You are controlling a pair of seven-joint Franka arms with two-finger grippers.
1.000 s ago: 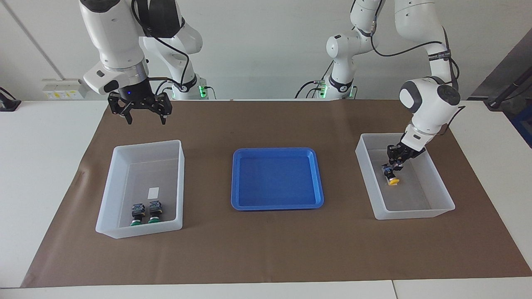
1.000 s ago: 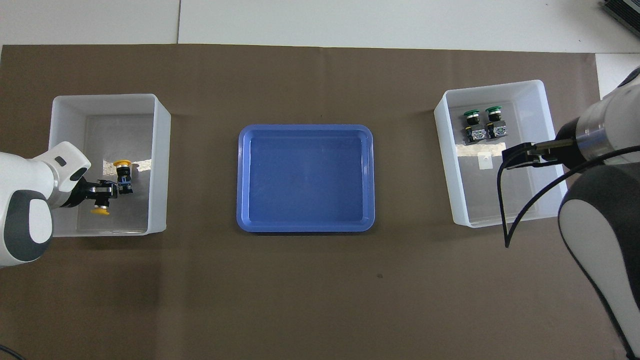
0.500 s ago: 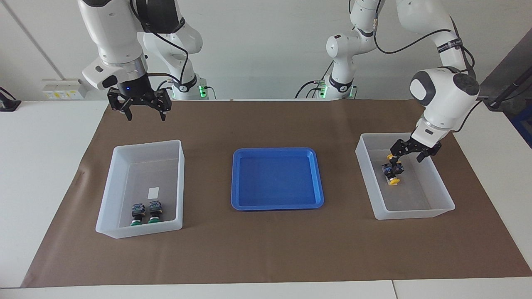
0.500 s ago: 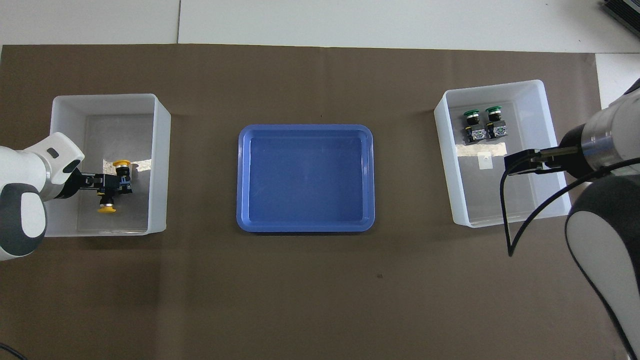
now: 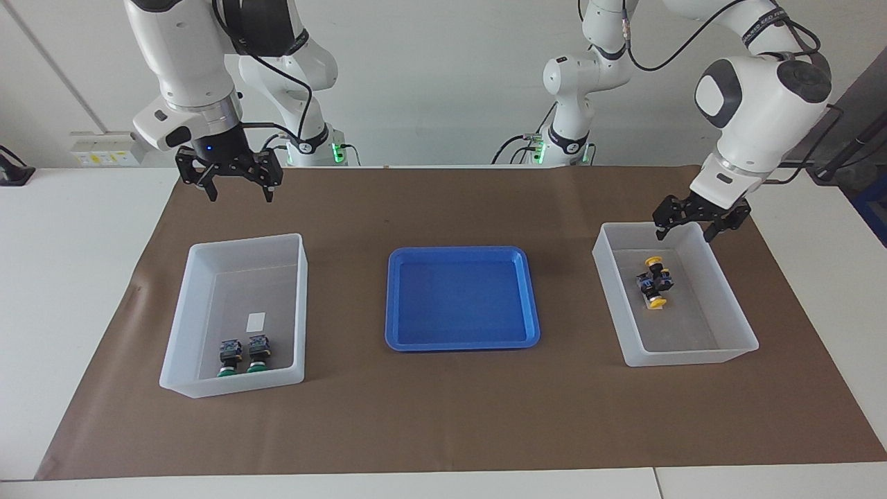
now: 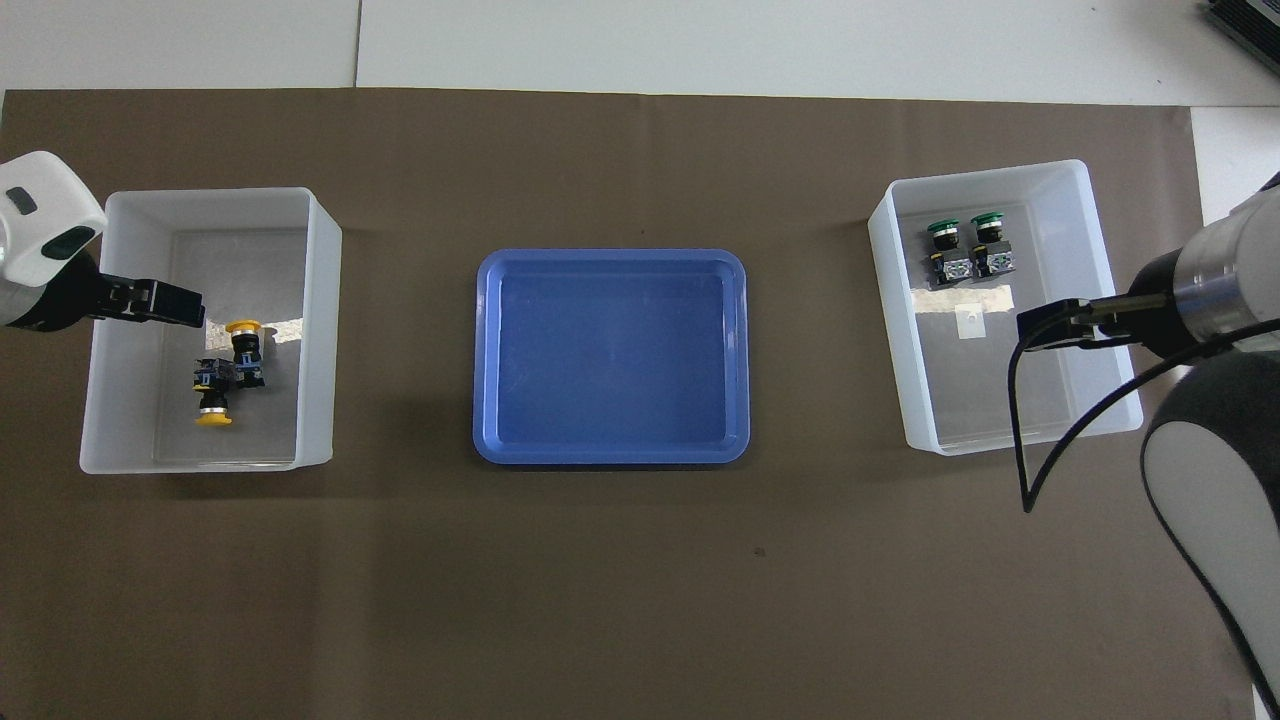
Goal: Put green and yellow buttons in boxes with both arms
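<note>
Two yellow buttons [image 5: 653, 281] [image 6: 229, 371] lie side by side on the floor of the box [image 5: 675, 357] [image 6: 318, 330] at the left arm's end of the table. My left gripper [image 5: 683, 235] [image 6: 188, 309] hangs open and holds nothing, high over the inside of that box, above the buttons. Two green buttons [image 5: 244, 355] [image 6: 966, 246] lie in the other box [image 5: 235, 385] [image 6: 889, 300], at its end farthest from the robots. My right gripper [image 5: 239, 197] [image 6: 1032, 332] waits open and raised over the inside of that box, on the robots' side.
A shallow blue tray [image 5: 463, 343] [image 6: 610, 257] sits between the two boxes with nothing in it. A brown mat [image 5: 443, 416] covers the table under everything. A small white label [image 5: 256, 321] lies on the floor of the box with the green buttons.
My left gripper has opened, let go of a yellow button beside the other one, and risen out of the box. The right gripper has barely moved.
</note>
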